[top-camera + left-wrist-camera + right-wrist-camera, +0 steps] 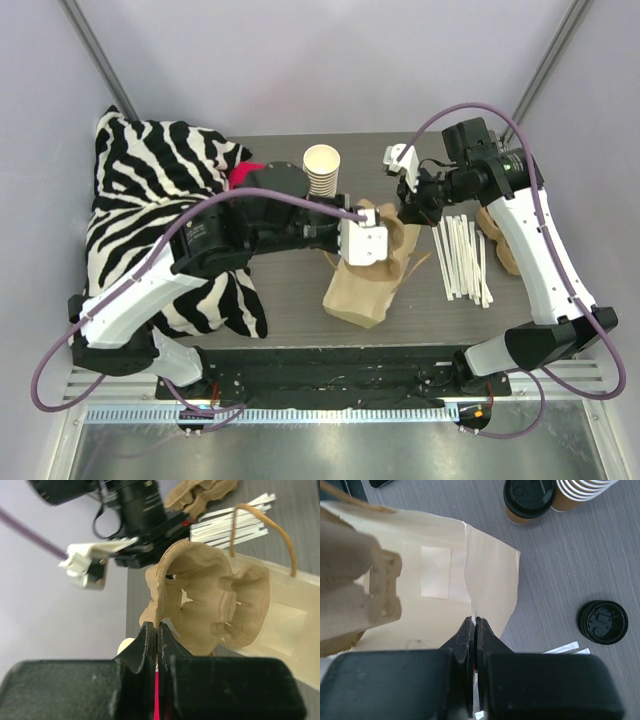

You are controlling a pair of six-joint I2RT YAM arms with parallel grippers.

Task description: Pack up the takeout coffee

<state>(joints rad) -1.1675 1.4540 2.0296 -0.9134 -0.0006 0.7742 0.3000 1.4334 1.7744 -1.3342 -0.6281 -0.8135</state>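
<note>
Now takeout coffee (528,502) stands upright — (lid (529,492) up).

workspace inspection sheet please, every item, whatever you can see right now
surface: grey wood-grain table, crowded
job's things: takeout coffee lidded, upright beside cup stack, outside the paper bag
clutter: zebra cloth, white sticks, loose black lid, spare carrier
grippers: left claw shut on pulp carrier rim; right claw shut on the bag's edge
cables: purple cables arch off both arms
surroundings: pale walls, metal rails, a red cloth
</note>
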